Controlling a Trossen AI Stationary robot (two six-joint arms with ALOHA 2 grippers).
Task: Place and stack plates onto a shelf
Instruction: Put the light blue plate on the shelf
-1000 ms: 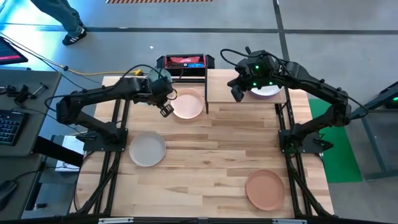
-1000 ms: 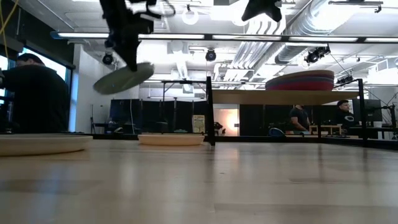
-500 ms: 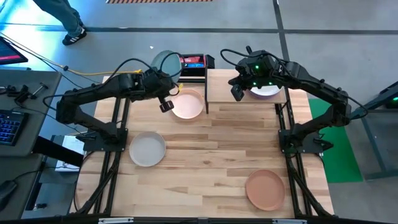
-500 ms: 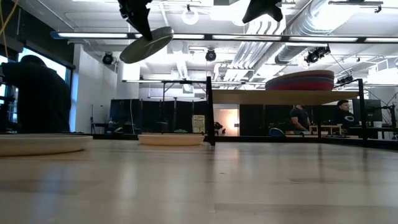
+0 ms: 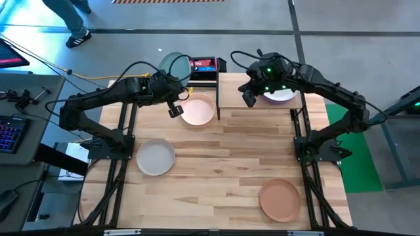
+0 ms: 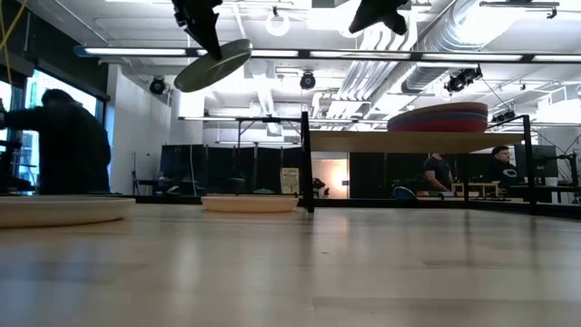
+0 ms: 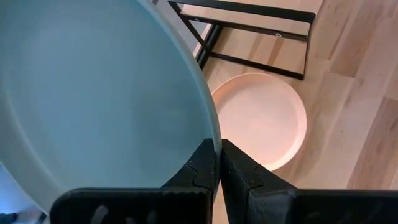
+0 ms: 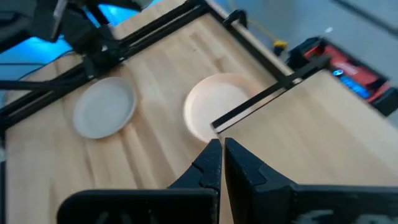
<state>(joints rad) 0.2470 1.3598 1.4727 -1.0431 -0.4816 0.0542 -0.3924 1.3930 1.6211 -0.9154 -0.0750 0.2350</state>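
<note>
My left gripper (image 5: 176, 82) is high over the table's far left and is shut on the teal plate (image 5: 174, 66), which the low view shows tilted in the air (image 6: 213, 65). My right gripper (image 5: 249, 90) hovers shut and empty over the bare left half of the shelf (image 5: 236, 92). A stack of plates (image 5: 281, 96) rests on the shelf's right half (image 6: 438, 118). A pale pink plate (image 5: 198, 109), a grey plate (image 5: 155, 157) and a salmon-brown plate (image 5: 279, 200) lie flat on the table. My left gripper pinches the teal plate's rim (image 7: 210, 134) between its two fingers (image 7: 202, 165), one on the plate's inner face and one on its underside. The fingers come from above, slanting down. The plate is lifted clear and tilted, well above the table.
The shelf's black posts (image 5: 217, 98) stand between the pale pink plate and the shelf board. A red-and-black box (image 5: 197, 65) sits past the table's far edge. People stand in the room behind (image 6: 64, 136). Bare wood lies in the table's middle (image 5: 223, 157).
My left gripper has risen with the teal plate and moved toward the table's far edge, and the plate's tilt has changed. Over the last half second it has stayed still.
</note>
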